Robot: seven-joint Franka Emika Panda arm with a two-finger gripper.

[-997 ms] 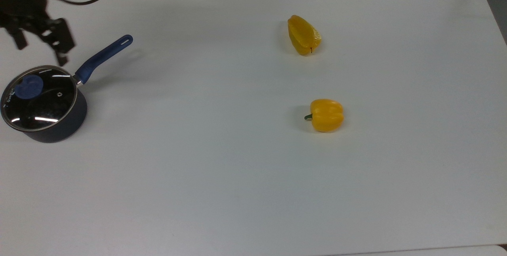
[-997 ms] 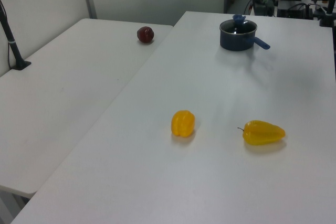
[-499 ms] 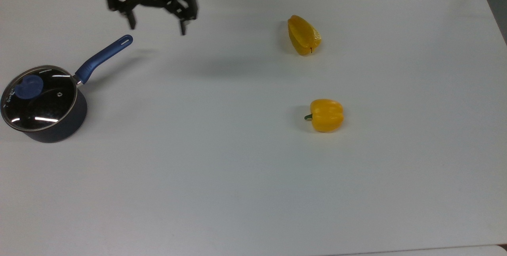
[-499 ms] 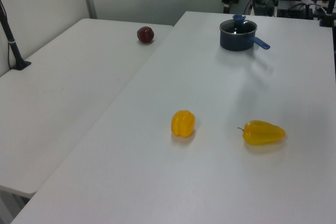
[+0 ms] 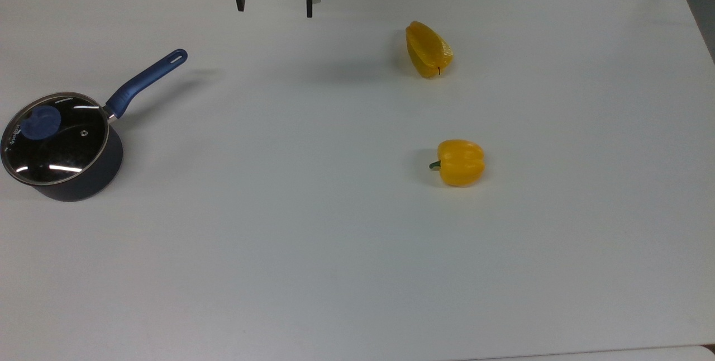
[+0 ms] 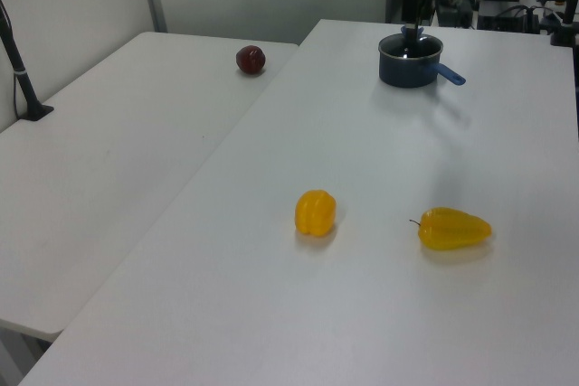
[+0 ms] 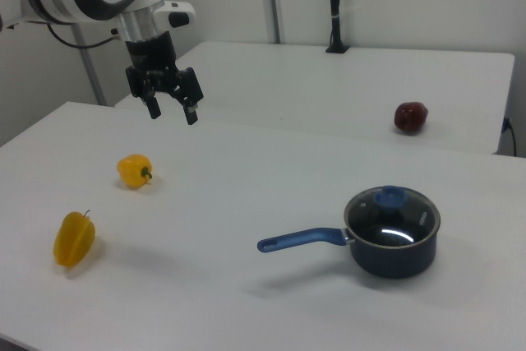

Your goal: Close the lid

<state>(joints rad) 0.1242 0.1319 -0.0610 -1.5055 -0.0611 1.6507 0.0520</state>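
On the saucepan [image 5: 67,174] at the top view's left, the lid [image 5: 56,137] sits flat, metal rim seated all round, blue knob [image 7: 389,196] up; pan handle [image 5: 146,81] points toward the top view's upper right. Judged from that, the closing looks done, nothing obvious left bar the arm clearing off. Gripper [image 5: 273,6] hangs well apart from the pan, above the table [image 5: 357,271] near its far edge, fingers spread, holding nothing. Two yellow peppers [image 5: 460,162] [image 5: 427,49] lie farther to the top view's right, w/ a dark red fruit [image 7: 410,116] on the neighbouring table.
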